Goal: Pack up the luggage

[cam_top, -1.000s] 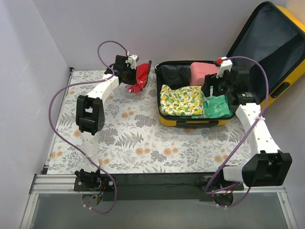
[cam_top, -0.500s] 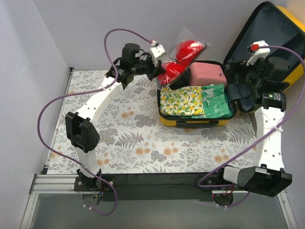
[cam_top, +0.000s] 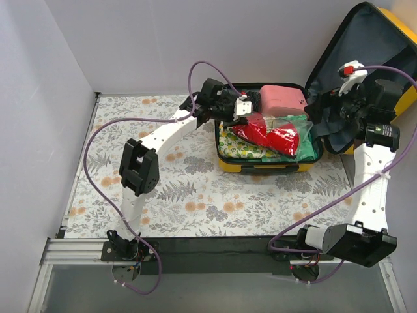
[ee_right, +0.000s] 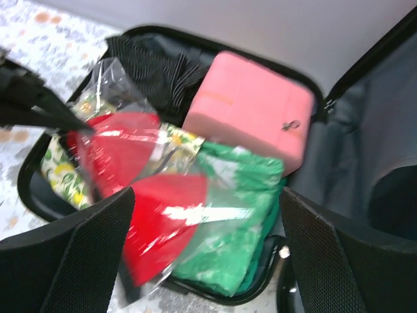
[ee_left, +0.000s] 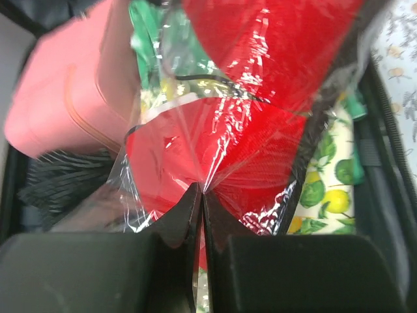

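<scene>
Placing step: on the table (cam_top: pixel 195 195) the luggage (cam_top: pixel 260 168) lies open at 1 o'clock, left gripper (ee_left: pixel 201 195) pinched tight on a clear bag of red items (cam_top: pixel 270 137) over the packed clothes (cam_top: pixel 228 145), right gripper (ee_right: pixel 207 194) spread wide by the lid (cam_top: pixel 365 45) at 2 o'clock, so next move likely: lower bag in, let go.

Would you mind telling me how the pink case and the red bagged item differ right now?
The pink case is matte and boxy, resting at the back of the luggage; the red bagged item is shiny in clear plastic, held over the clothes in front. The left gripper pinches that bag; no gripper holds the pink case. Only the pink case is in the open luggage.
</scene>
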Robot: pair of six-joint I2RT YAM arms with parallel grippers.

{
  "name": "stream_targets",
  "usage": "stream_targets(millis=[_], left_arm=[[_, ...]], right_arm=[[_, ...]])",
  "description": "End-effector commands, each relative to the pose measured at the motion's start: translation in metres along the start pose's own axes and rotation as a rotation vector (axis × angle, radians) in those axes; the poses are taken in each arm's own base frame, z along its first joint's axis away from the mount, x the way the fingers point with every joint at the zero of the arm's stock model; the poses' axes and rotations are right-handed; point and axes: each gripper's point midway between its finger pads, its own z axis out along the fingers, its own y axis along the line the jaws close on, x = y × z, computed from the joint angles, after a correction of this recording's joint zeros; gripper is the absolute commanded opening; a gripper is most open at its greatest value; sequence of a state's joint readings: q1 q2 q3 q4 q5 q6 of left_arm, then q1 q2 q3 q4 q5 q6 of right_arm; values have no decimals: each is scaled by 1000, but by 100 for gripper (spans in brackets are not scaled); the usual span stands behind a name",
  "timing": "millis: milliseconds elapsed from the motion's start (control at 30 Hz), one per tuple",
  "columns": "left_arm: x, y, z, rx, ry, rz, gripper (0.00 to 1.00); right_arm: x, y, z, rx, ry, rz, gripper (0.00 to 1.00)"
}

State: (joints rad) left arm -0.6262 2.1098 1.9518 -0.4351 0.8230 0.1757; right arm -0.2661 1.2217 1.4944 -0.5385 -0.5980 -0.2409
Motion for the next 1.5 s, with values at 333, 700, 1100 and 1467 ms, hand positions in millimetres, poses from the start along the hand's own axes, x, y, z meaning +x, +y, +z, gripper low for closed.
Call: stream_targets(millis=[333,700,1100,1467], left_arm=[[8,0,21,-157,58,-74,6],[3,-28,23,-193,95,-410,34],[-78,-27,-64,-341,-30,-482,58],[-91,-33,-136,-411,-135,-669,59]], right_arm=[[116,36,23,-194,275,98,95],[219,26,40,-124,510,68,89],[182,12,44,-77,446,7,89],[-19,-14,-14,174,84,-237,93]])
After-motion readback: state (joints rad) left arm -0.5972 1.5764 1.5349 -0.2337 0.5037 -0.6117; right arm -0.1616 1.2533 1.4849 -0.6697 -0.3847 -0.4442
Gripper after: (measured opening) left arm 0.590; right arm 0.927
